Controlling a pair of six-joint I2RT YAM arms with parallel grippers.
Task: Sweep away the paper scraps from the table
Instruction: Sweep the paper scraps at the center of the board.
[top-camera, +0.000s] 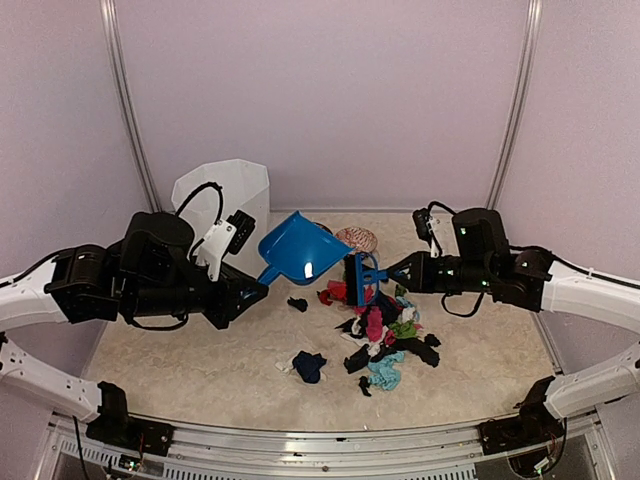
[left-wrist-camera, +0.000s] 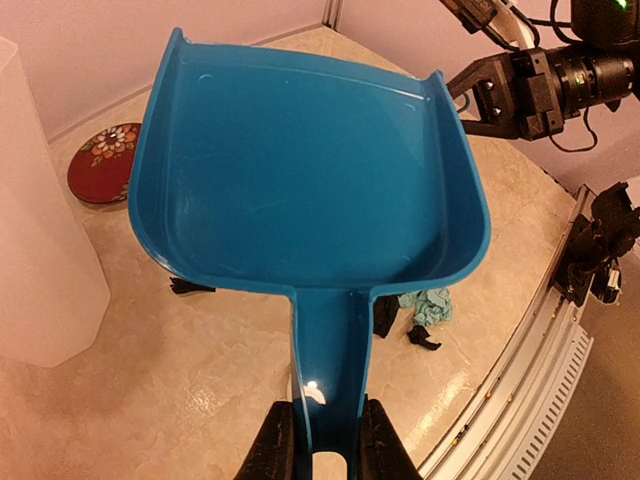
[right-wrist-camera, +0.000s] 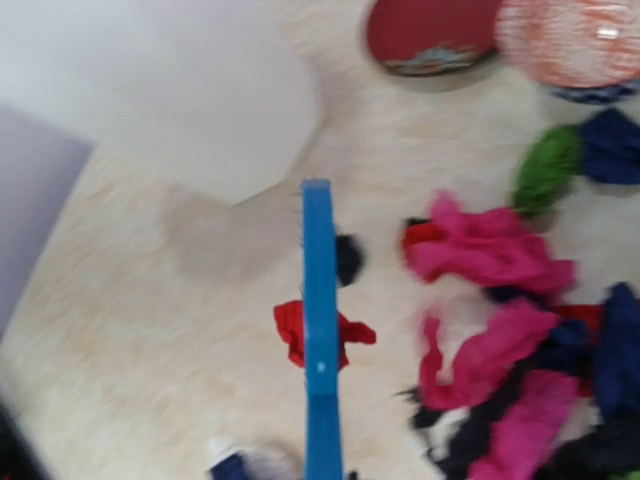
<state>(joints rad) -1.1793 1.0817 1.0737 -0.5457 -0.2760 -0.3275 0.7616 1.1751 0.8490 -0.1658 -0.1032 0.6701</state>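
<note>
Top external, table (top-camera: 200, 360): the beige mottled surface is carrying everything, with the paper scraps lying right of centre.
White bin (top-camera: 225, 190): it is standing at the far left, behind the left arm.
Dustpan (top-camera: 300, 248): the blue pan is hanging tilted between the bin and the pile, its mouth facing away from the left arm.
Left gripper (left-wrist-camera: 328, 445): its fingers (left-wrist-camera: 275, 445) are pressing narrowly on both sides of the dustpan handle, holding it.
Paper scraps (top-camera: 385, 335): pink, red, navy, black, green and teal wads are bunching in one loose pile just below the right gripper.
Brush (top-camera: 362, 278): the blue brush is hanging above the pile's far-left edge, over red and pink wads.
Right gripper (top-camera: 392, 272): it is closing on the brush handle; the wrist view is blurring and hiding the fingers.
Bowls (top-camera: 357, 238): they are sitting just behind the pile, near the dustpan's mouth.
Navy wad (top-camera: 308, 366): it is lying apart, left of the pile.
Black wad (top-camera: 297, 303): it is lying alone below the dustpan.
</note>
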